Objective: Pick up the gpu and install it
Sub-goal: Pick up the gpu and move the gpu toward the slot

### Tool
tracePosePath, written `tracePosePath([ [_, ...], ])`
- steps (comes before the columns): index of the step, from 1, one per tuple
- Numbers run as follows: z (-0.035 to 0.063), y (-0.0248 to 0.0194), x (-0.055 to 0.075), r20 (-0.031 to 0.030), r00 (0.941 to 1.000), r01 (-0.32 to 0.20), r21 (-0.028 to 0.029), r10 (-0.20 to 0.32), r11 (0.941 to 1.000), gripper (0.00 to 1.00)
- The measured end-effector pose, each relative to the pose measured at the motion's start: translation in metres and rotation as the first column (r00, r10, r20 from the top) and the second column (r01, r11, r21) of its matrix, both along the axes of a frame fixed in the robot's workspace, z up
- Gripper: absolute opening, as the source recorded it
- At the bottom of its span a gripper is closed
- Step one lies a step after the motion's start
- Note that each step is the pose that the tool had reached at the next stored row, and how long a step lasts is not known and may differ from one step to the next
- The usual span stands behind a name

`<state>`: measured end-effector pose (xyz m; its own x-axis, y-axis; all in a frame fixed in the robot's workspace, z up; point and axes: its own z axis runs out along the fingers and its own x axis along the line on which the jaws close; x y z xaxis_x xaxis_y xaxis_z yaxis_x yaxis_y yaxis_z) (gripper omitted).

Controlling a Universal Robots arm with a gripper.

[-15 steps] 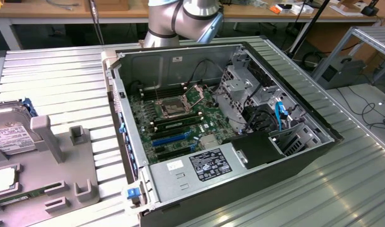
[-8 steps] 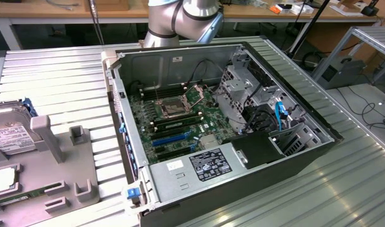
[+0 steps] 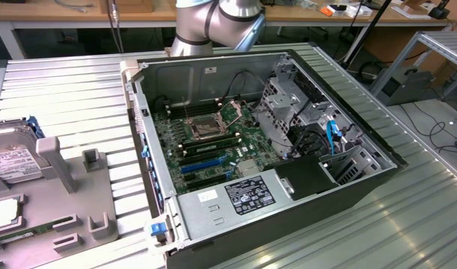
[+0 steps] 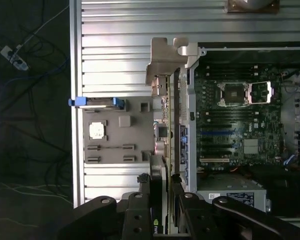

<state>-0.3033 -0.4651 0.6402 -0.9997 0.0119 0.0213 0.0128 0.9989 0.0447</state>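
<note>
The fingers (image 4: 178, 195) are clamped on the gpu (image 4: 165, 115), which stands edge-on between them and reaches out past their tips, its silver bracket (image 4: 165, 55) at the far end. Beyond the fingers, on one side of the held card, a gray parts holder (image 4: 120, 130) lies on the slatted metal tabletop (image 3: 64, 95). On the other side lies the open computer case (image 3: 363, 185), with its motherboard (image 3: 213, 140) and bare CPU socket (image 4: 233, 93) exposed, the card roughly in line with the case's near wall.
</note>
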Motion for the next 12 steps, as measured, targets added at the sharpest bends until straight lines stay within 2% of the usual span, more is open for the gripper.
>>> tracePosePath([
  [3,-0.0035,-0.0002,0.020,-0.0233,0.9997,0.000,0.0000,0.000,1.0000,0.27],
  [4,-0.0068,-0.0002,0.034,-0.0348,0.9994,0.000,-0.0001,0.000,1.0000,0.27],
  [6,-0.0133,-0.0002,0.053,-0.0392,0.9992,0.000,-0.0002,0.000,1.0000,0.27],
  [11,-0.0229,-0.0002,0.080,-0.0406,0.9992,0.000,-0.0004,0.000,1.0000,0.27],
  [12,-0.0266,-0.0002,0.092,-0.0411,0.9992,0.000,-0.0006,0.000,1.0000,0.27],
])
